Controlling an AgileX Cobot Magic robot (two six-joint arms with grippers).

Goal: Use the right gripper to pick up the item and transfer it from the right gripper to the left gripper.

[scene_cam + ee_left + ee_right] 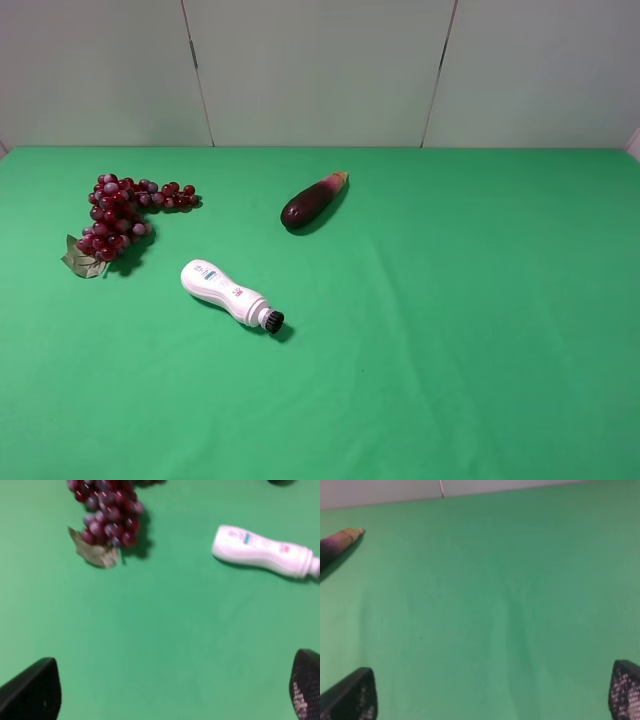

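The bunch of dark-red grapes [120,216] with a dull green leaf [80,259] lies at the left of the green table; it also shows in the left wrist view [107,515]. Neither arm shows in the exterior high view. My left gripper [175,695] is open and empty, its fingertips [32,692] wide apart, short of the grapes. My right gripper [492,695] is open and empty over bare green cloth, with one fingertip [350,695] at each lower corner of its view. The grapes do not show in the right wrist view.
A dark purple eggplant [312,200] lies near the table's middle; its tip shows in the right wrist view [337,540]. A white bottle-shaped device with a black tip [230,293] lies in front of it, also in the left wrist view [262,552]. Grey wall panels stand behind the table.
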